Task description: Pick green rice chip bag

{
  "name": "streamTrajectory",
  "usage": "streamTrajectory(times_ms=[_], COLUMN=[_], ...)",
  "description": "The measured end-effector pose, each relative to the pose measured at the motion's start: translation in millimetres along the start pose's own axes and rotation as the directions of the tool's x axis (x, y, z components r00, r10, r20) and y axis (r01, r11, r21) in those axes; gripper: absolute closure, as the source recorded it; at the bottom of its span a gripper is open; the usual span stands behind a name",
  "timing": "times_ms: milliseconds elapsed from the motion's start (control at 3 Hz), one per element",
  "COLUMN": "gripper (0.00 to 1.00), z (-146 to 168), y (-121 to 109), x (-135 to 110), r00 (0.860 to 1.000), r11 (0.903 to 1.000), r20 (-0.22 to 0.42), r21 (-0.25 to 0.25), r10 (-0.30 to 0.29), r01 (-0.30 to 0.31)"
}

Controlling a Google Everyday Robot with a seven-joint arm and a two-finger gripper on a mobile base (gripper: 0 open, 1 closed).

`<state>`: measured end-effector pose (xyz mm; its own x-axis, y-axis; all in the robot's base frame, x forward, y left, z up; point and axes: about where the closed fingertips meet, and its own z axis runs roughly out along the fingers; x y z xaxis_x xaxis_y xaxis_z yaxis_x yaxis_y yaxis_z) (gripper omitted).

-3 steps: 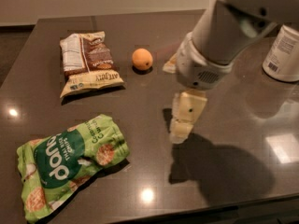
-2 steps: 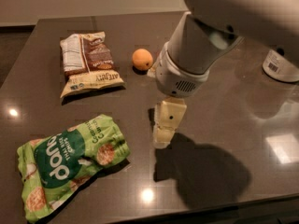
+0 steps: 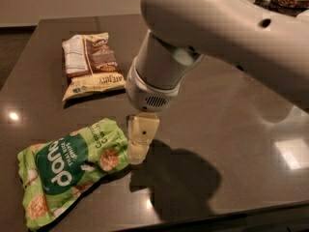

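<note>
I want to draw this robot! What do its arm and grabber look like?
The arm is a fat, smooth, off-white tube with small dark round holes. Its round wrist has a little slotted vent. The gripper, hanging beside one end of the green rice chip bag, is pale cream and boxy, with one tiny black dot. No cables show.

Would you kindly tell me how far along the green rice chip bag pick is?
Done: the gripper is above the table by the edge of the green rice chip bag. In hand: lining up for the grasp; contact unclear. Left: gripping and lifting, since the bag lies flat on the table.
</note>
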<state>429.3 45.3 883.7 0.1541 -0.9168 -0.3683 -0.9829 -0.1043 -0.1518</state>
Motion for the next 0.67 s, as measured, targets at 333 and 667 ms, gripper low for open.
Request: streamTrajectory(times_ms=[333, 667], gripper=[0.0, 0.0], z=[14, 28], y=[7, 14], x=[-17, -27], r00=[1.0, 0.999], r11=[0.9994, 0.9981], r20=[0.009, 0.012], r21=[-0.024, -0.048], r10=[-0.023, -0.039], r01=[0.023, 0.04])
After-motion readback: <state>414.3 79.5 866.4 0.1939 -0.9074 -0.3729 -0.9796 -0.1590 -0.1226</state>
